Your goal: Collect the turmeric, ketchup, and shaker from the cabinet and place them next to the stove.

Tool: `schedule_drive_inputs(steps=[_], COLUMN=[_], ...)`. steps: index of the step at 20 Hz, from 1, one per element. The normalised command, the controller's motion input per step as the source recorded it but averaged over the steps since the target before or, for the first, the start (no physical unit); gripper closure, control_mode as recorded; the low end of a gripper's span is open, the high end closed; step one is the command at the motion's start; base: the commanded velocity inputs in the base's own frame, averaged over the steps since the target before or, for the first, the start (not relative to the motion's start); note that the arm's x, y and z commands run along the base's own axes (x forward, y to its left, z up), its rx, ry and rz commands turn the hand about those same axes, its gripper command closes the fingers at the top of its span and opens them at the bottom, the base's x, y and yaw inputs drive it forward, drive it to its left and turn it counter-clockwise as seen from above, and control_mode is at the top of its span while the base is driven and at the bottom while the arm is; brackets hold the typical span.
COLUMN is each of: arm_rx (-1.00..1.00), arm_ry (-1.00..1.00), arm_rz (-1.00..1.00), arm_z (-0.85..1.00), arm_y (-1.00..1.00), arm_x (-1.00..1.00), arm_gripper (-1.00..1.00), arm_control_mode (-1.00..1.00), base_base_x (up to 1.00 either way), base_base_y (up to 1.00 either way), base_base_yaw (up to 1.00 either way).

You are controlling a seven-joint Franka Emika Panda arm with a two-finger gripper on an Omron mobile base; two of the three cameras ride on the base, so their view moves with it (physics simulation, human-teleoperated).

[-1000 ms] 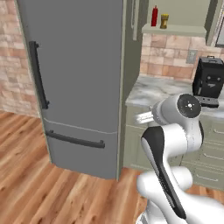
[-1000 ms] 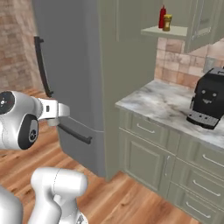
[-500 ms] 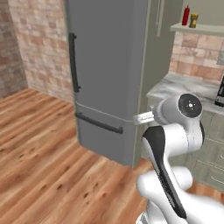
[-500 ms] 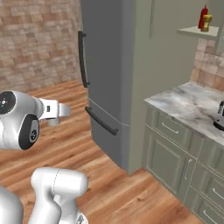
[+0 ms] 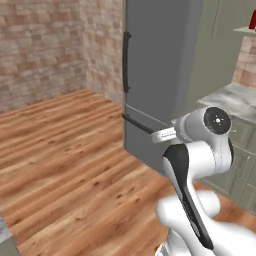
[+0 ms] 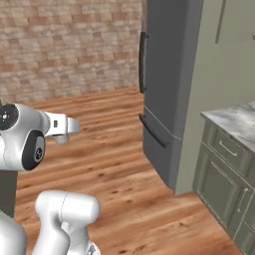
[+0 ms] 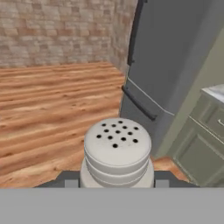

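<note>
Gripper point(image 7: 117, 183) clamped on the shaker point(image 7: 117, 153), upright, perforated top toward camera. Stove not visible; grey fridge point(image 7: 175, 57) ahead-right, counter point(image 6: 234, 119) beyond.

Kitchen: fridge point(image 5: 160, 75), marble counter point(image 6: 234, 119)

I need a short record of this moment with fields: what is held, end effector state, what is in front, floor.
held item: shaker, pale with a perforated top, upright between the fingers
end effector: shut on the shaker
in front: tall grey fridge with dark bar handles; olive-beige drawer units under a marble counter beside it
floor: wooden planks
backdrop: brick wall
</note>
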Motion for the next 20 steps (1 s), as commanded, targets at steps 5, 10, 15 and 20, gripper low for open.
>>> schedule_drive_inputs(steps=[5, 10, 15, 20], arm_rx=[0.00, 0.00, 0.00, 0.00], arm_ry=[0.00, 0.00, 0.00, 0.00], arm_rz=[0.00, 0.00, 0.00, 0.00], arm_z=[0.00, 0.00, 0.00, 0.00], arm_y=[0.00, 0.00, 0.00, 0.00], arm_x=[0.00, 0.00, 0.00, 0.00], arm_gripper=[1.00, 1.00, 1.00, 1.00], arm_control_mode=[1.00, 1.00, 1.00, 1.00], base_base_x=[-0.81, -0.65, -0.18, 0.00], base_base_y=[0.03, 0.36, 0.95, 1.00], base_base_yaw=[0.41, 0.36, 0.25, 0.21])
